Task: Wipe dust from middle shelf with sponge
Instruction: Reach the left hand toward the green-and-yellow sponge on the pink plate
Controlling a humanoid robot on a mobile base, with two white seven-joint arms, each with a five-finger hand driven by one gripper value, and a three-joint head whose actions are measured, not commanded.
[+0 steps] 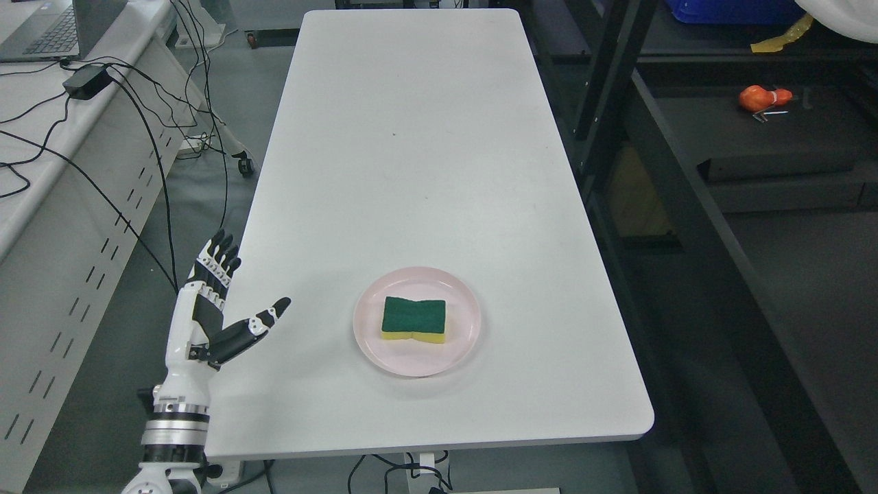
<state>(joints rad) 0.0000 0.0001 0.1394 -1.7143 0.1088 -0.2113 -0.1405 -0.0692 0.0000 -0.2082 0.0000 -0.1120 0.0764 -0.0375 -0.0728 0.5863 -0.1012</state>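
A green-topped yellow sponge [414, 319] lies flat on a pink plate [458, 352] near the front of the white table [418, 151]. My left hand [223, 305] rises at the table's left edge, fingers straight and thumb spread toward the plate, holding nothing. It stands well left of the sponge, apart from it. A dark metal shelf rack [686, 226] runs along the right side of the table. The right arm is out of the picture.
An orange object [763, 98] rests on a dark shelf board at the upper right. A blue bin [734, 10] sits at the top right. On the left stands a white desk with a laptop [48, 27], a power brick [87, 81] and trailing black cables.
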